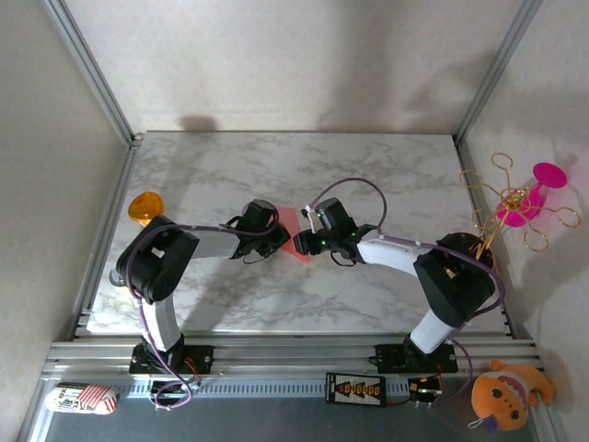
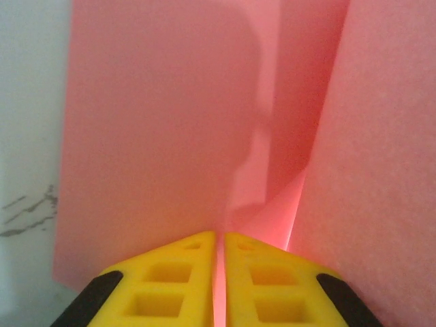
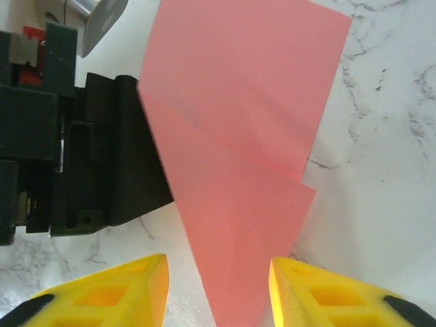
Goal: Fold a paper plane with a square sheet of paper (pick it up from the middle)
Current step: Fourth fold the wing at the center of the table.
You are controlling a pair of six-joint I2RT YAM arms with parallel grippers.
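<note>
The square sheet of paper is salmon pink and folded into overlapping flaps that taper to a point. It lies between the two grippers at mid-table. My left gripper is shut on one edge of it, and the left wrist view shows the yellow fingers pinched together on pink paper. My right gripper faces it from the right and is open. In the right wrist view the paper's pointed end reaches down between the spread fingers without touching them, and the black left gripper body sits behind the sheet.
The marble table has grey walls on three sides and an aluminium rail along the near edge. An orange round disc sits at the left edge. A magenta flower toy with wire loops stands off the right edge, and an orange plush lies at the front right.
</note>
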